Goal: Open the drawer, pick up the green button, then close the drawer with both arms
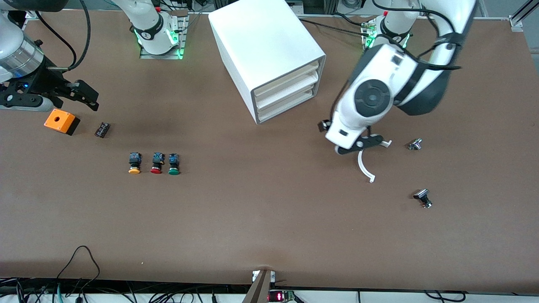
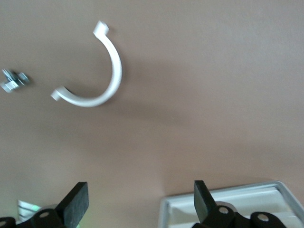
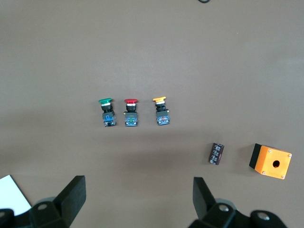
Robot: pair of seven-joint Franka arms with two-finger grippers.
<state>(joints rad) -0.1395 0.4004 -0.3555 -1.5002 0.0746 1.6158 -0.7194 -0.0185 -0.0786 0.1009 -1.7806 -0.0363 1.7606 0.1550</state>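
No text or label can be read.

The right arm's black two-finger gripper [image 3: 137,199] hangs up in the air over the brown table [image 3: 199,52]. Its two fingers [image 3: 71,194] are spread wide apart with nothing between them.

Out ahead of the fingers, three small push buttons lie side by side in a neat row. The small button with the round green cap and black body [image 3: 107,112] is at one end. The red-capped button [image 3: 130,113] is in the middle. The yellow-capped button [image 3: 161,111] is at the other end.

Closer to the gripper, off past the yellow-capped button's end, lies a little dark block [image 3: 217,154]. Just beside that sits an orange box with a round hole in its top [image 3: 270,161].

A white corner [image 3: 12,194] peeks in next to one finger.
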